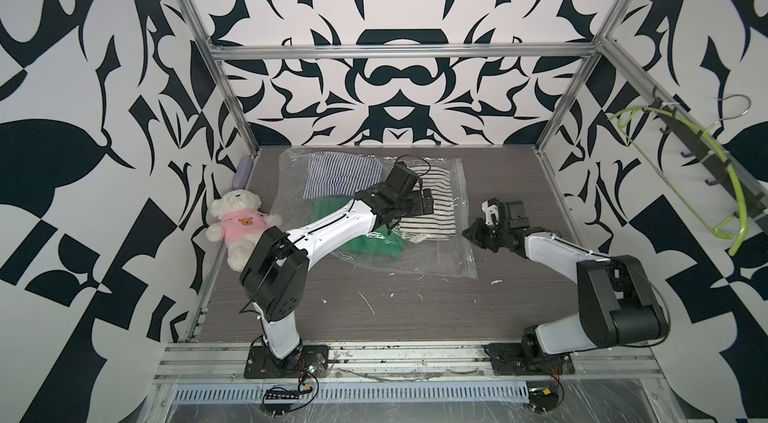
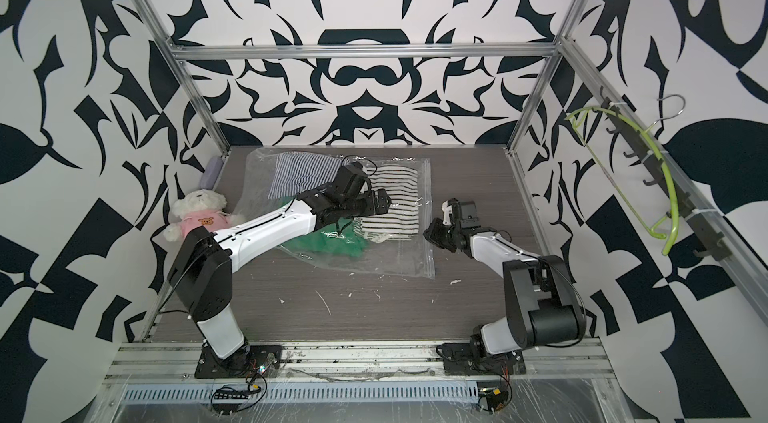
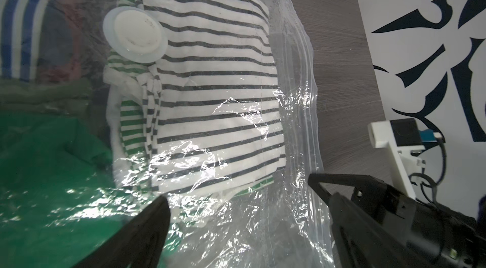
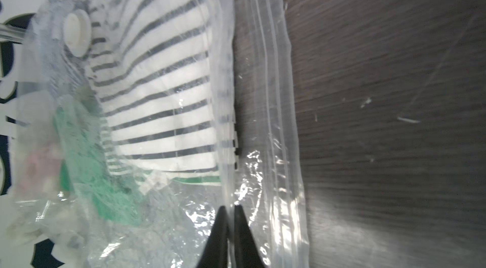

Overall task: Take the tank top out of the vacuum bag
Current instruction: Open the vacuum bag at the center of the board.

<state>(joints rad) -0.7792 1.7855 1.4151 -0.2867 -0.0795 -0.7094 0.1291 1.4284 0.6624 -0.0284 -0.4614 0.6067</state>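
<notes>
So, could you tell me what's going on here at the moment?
Two arms are working on the vacuum bag on the table. The left gripper hangs open above the striped garment inside; the right gripper is shut at the zip-seal edge, perhaps pinching film. No garment is out yet.

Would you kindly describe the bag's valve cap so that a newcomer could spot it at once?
On the dark wood-grain table lies a large clear vacuum bag of folded clothes. On its top face, over an edge of the white, black-striped garment, sits the valve cap. It is a round, plain white plastic disc, the only hard thing among soft fabrics.
</notes>
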